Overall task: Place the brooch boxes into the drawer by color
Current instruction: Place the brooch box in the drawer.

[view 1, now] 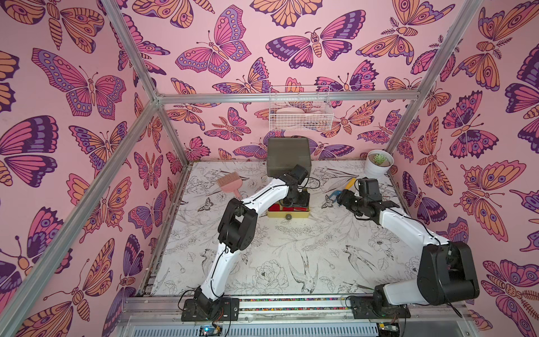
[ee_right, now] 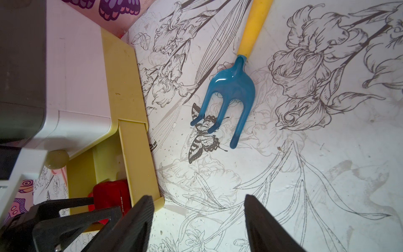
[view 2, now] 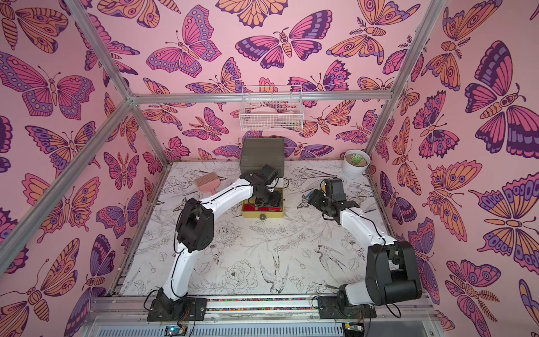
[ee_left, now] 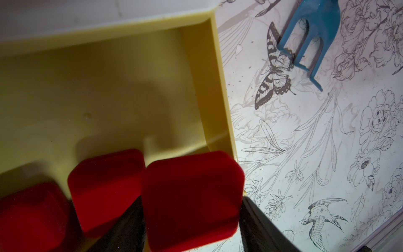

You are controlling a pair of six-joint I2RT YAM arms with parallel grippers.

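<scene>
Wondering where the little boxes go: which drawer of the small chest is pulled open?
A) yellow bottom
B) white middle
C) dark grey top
A: in a top view the yellow bottom drawer juts out in front of the chest, and the left gripper holds a red box at its corner.

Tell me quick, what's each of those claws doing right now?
Left gripper: shut on a red brooch box, over the yellow drawer.
Right gripper: open, holding nothing.
</scene>
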